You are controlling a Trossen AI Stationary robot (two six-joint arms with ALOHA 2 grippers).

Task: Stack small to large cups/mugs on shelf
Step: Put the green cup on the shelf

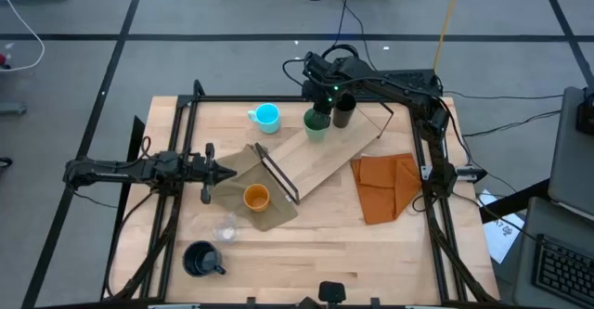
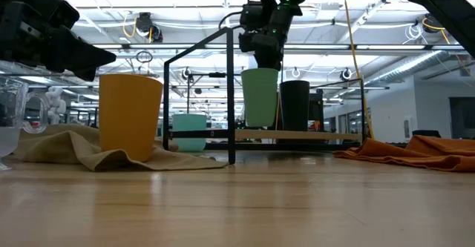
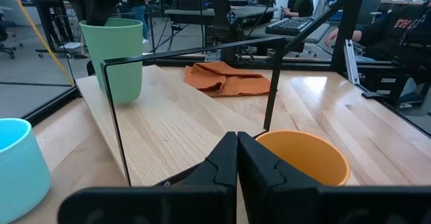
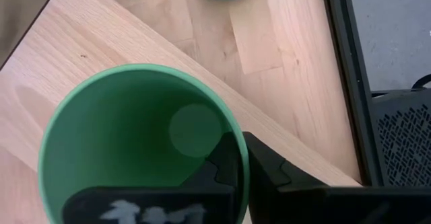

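right wrist view: right claw (image 4: 239,158) pinches green cup (image 4: 135,140) rim.

Table (image 1: 371,253): pale wood planks, smooth, slight sheen. Shelf (image 1: 325,156), centre of the high view: light plywood, matt, with thin black metal frame (image 1: 277,172). Green cup (image 4: 135,150): smooth matt plastic look. Orange cup (image 2: 130,116), left in the low view: same matt finish. Cyan mug (image 1: 266,116): smooth, slightly glossy. Black tumbler (image 2: 295,104): dark, matt. Clear cup (image 1: 225,227): transparent. Olive-tan cloth (image 2: 74,149): soft, wrinkled. Orange cloth (image 1: 385,186), right of centre: folded fabric, matt.
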